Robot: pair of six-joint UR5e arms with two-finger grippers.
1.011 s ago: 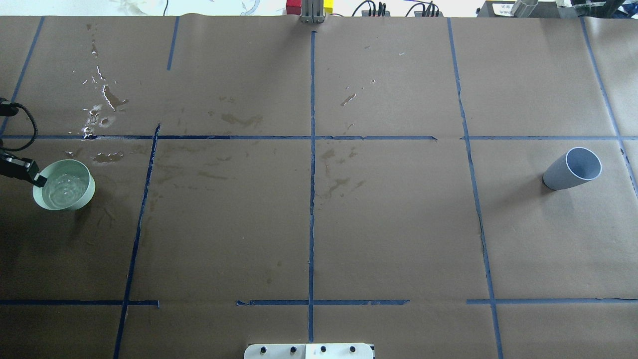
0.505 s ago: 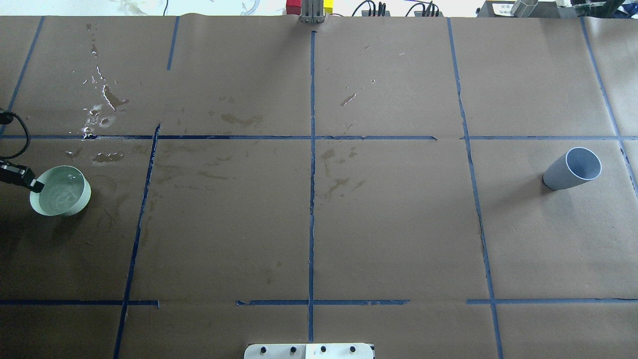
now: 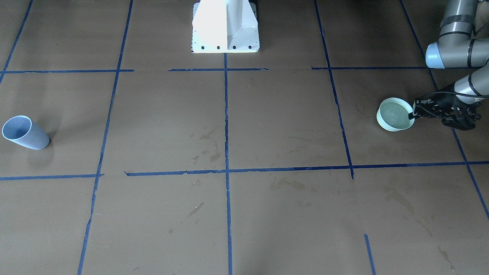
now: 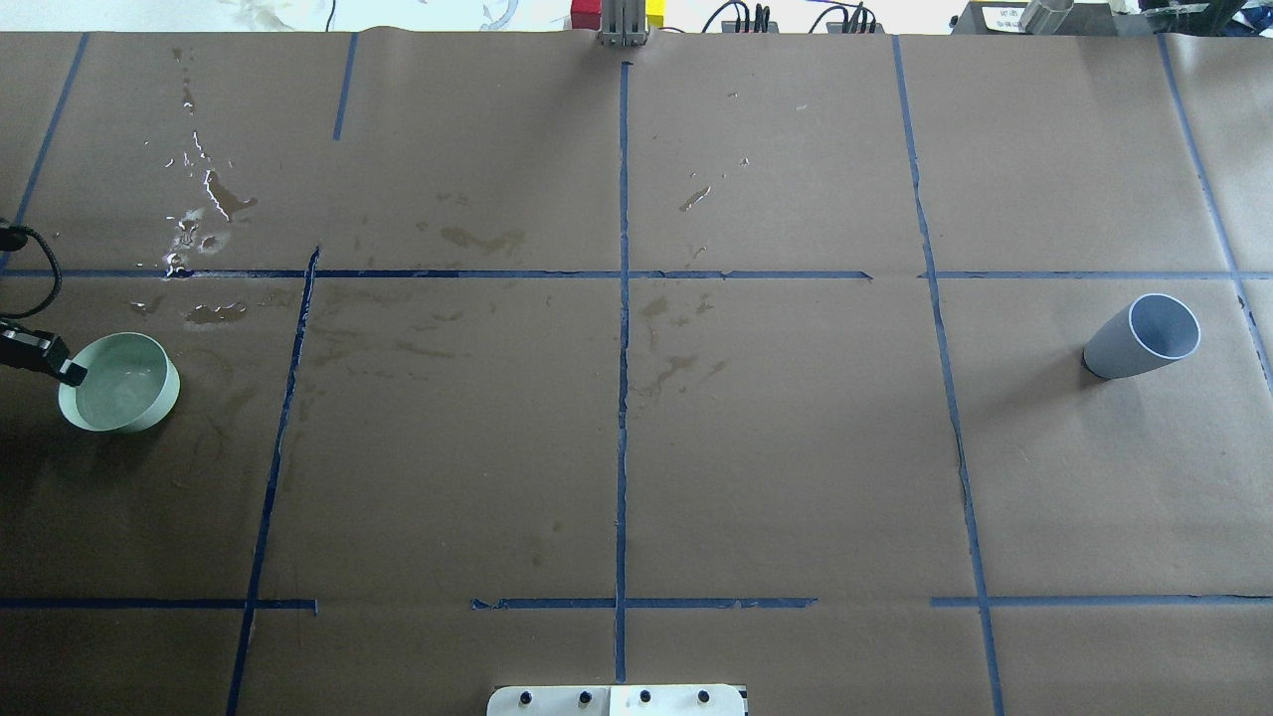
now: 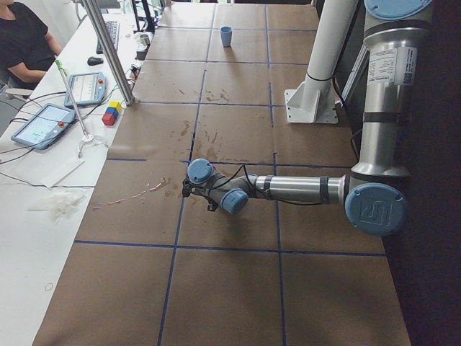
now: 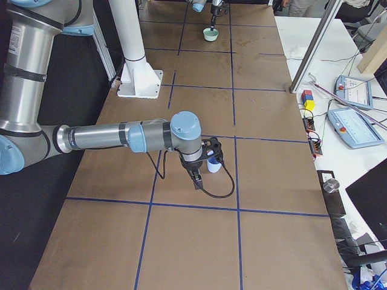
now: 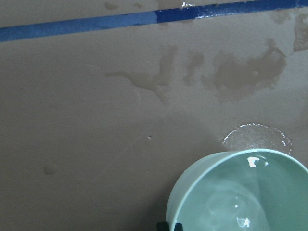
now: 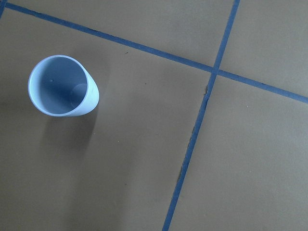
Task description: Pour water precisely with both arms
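Observation:
A mint-green bowl (image 4: 159, 410) holds clear water (image 4: 117, 383) at the table's left edge. My left gripper (image 4: 70, 374) is shut on the bowl's near rim. It also shows in the front view (image 3: 412, 114), beside the bowl (image 3: 389, 127). In the left wrist view the bowl (image 7: 185, 202) and water (image 7: 240, 197) fill the lower right. A pale blue cup (image 4: 1119, 353) stands empty at the right, also in the right wrist view (image 8: 62, 86). My right gripper (image 6: 195, 173) hovers near the cup in the exterior right view only, and I cannot tell whether it is open or shut.
Wet spill patches (image 4: 204, 214) lie on the brown paper behind the bowl. A wet ring (image 7: 255, 137) sits just beyond the bowl. The white pedestal (image 3: 225, 26) stands at the robot's side. Tablets and cables (image 5: 50, 122) lie on the operators' desk.
The bowl, held by my left gripper, has moved slightly left and lower. Its water has gone from rippling to nearly calm. The blue cup has not moved.

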